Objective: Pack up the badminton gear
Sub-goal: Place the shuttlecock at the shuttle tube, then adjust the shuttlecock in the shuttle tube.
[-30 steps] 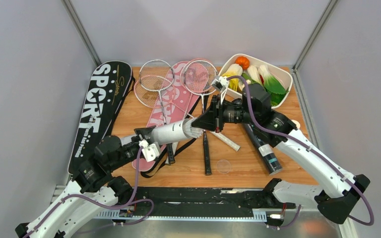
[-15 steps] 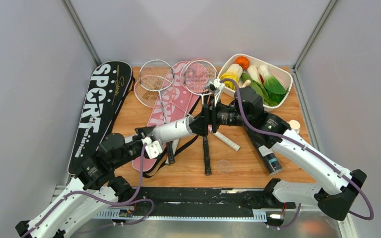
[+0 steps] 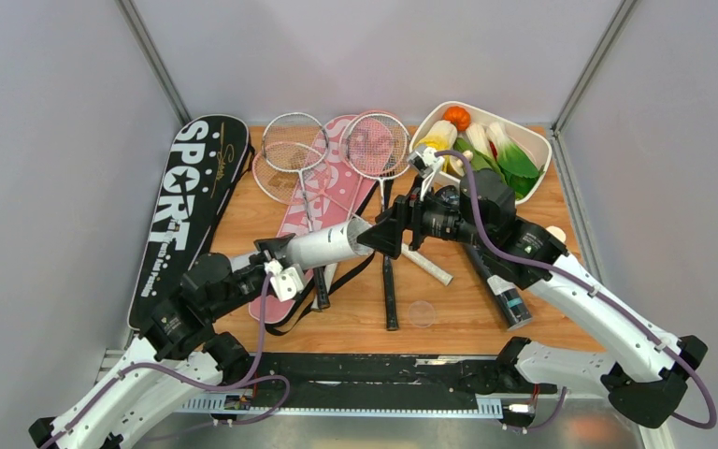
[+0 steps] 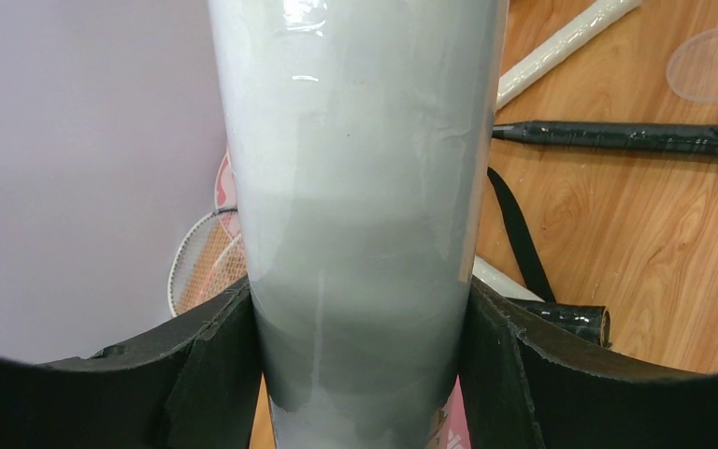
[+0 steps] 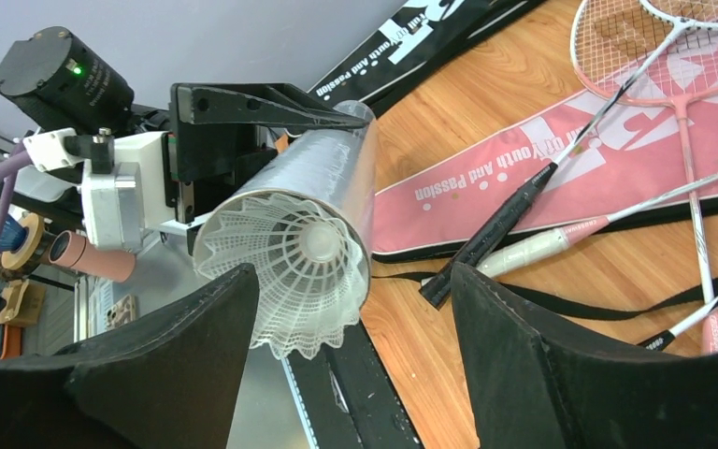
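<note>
Left arm reaches in from the near-left corner, forearm angled up toward mid-worktop. Left gripper [image 4: 360,374] pinches the white tube [image 3: 329,244] across its lower body, pads [image 4: 220,365] flat on both sides. Tube is held off the worktop [image 3: 542,224], open mouth pointing right and slightly far.

Right arm comes in from the near-right corner, elbow high, wrist turned left so its gripper faces the tube mouth head-on. Right gripper [image 5: 355,365] is spread, fingers [image 5: 542,374] either side of the mouth, touching nothing that I can see. Shuttlecock [image 5: 290,267] sits in the mouth, feather skirt flaring out past the rim, cork inward. From the top view the shuttlecock is hidden behind the right gripper.

Rest of the gear:
- Black cover [image 3: 187,210] along the left edge, "SPORT" readable.
- Pink cover [image 3: 323,187] left of centre, running far to near, partly under the tube.
- Rackets [image 3: 374,145] lie with heads at the far edge over the pink cover, handles running toward the near edge under both arms. Count unclear, shafts overlap.
- Black tube [image 3: 500,285] toward the right edge, its far end covered by the right arm.
- Clear round lid [image 3: 422,313] flat on the worktop near the near edge.

Bowl [image 3: 535,140] of toy vegetables in the far-right corner. Small bottle [image 3: 555,234] at the right edge, half hidden by the right arm.

Left wrist view is almost all tube; its top is cut off by the frame.
</note>
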### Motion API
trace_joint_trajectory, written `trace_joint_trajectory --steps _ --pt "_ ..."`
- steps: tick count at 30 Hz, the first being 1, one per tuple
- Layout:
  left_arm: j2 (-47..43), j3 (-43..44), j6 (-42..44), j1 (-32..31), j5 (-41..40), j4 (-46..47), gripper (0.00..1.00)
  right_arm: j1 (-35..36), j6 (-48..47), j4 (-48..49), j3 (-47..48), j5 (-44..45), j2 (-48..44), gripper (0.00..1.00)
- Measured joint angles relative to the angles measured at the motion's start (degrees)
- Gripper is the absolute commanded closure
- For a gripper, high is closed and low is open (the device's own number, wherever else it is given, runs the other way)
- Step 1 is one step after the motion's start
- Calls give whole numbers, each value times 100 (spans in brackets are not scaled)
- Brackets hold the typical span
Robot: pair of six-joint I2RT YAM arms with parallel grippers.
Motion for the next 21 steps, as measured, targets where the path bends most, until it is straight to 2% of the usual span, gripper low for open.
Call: trace_joint_trajectory --steps 8,16,21 --pt "-44 0 -2 0 96 68 64 0 -2 -96 0 122 22 24" --pt "-55 -20 -15 0 214 168 64 0 92 326 -142 -330 660 35" --pt "55 -83 -31 7 208 98 64 -2 170 535 -179 -667 1045 32"
